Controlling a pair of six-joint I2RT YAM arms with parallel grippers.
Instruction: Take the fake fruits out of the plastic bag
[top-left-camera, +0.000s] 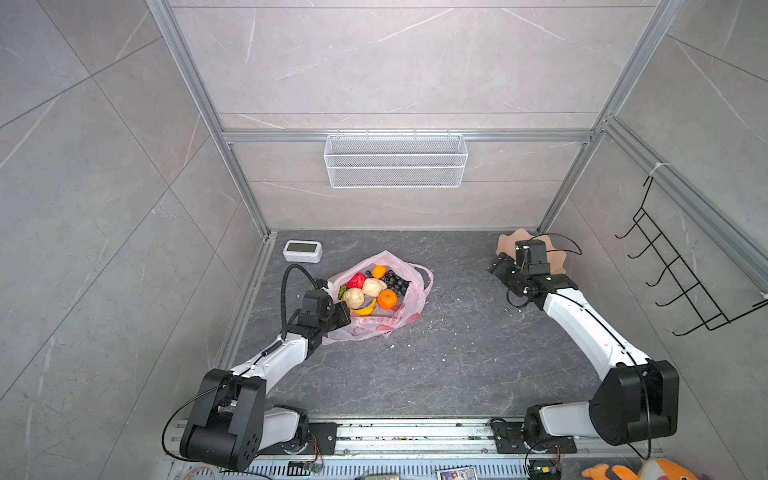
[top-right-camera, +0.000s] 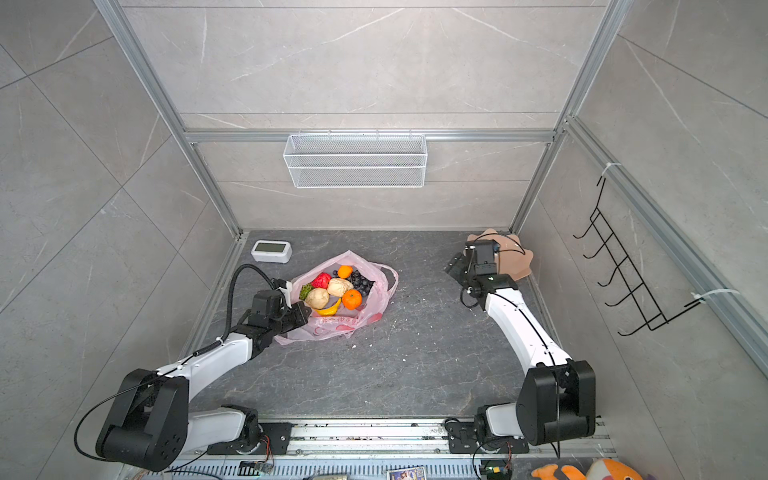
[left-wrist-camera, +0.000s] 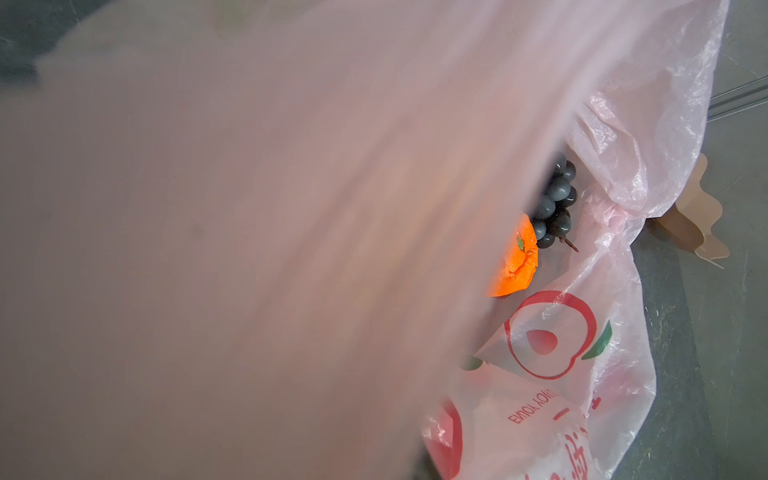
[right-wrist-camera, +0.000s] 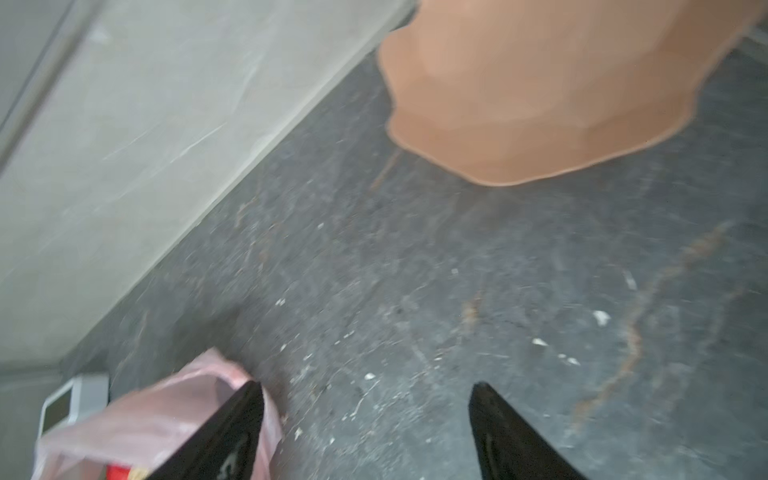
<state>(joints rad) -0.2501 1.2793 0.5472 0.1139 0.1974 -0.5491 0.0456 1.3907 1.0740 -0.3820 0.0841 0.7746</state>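
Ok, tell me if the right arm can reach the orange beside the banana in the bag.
Probably yes. The right hand is open near the dish, nothing stands between, and the orange sits uncovered in the plastic bag, whose mouth the left hand holds open.

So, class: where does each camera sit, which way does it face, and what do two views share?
Both top views: high at the front, looking down at the plastic bag; both arms show.
Left wrist: behind bag film; orange and grape bunch visible, no gripper.
Right wrist: low over the table, facing the peach dish; open right gripper shows.
Shared: both wrist views catch bag and dish.
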